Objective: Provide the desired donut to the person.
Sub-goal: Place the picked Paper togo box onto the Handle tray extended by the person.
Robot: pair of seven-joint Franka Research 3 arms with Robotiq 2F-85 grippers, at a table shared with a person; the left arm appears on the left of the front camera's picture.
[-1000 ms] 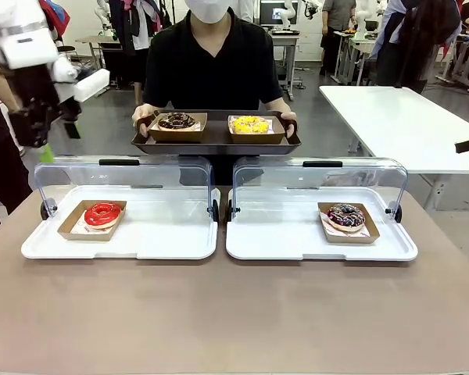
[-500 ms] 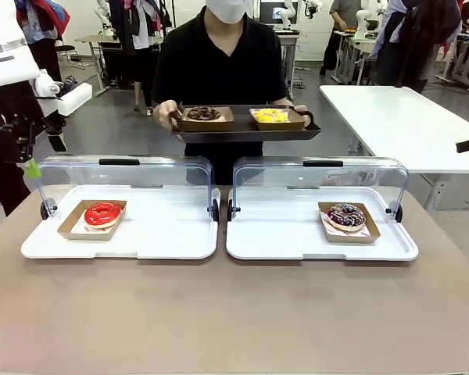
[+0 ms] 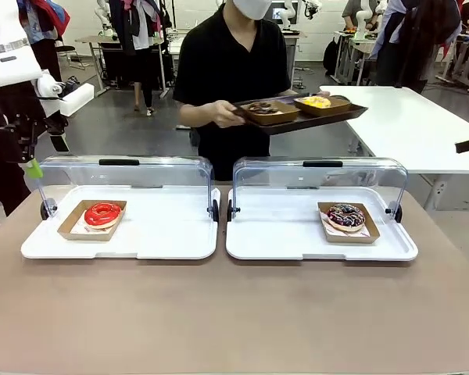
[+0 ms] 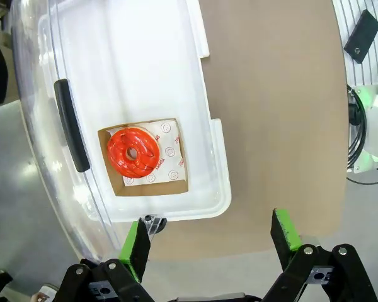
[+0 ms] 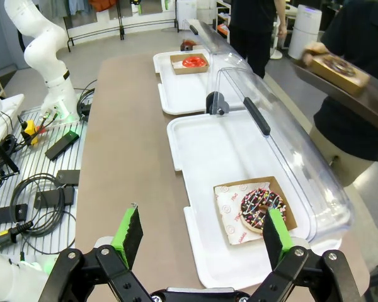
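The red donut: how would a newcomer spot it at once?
Two white display trays sit side by side on the brown table. In the left tray, near its left end, a cardboard holder carries the red donut, glossy plain red, unlike the dark sprinkled donut in the right tray.

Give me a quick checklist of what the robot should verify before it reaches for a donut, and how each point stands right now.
1. Left claw open: ok.
2. Right claw open: ok.
3. Red donut in its cardboard tray: ok.
4. Sprinkled chocolate donut in its cardboard tray: ok.
5. Both clear lids raised, donuts reachable: ok.
6. Which donut the person wants: cannot tell; the person is turned aside, holding a dark tray with two donuts.
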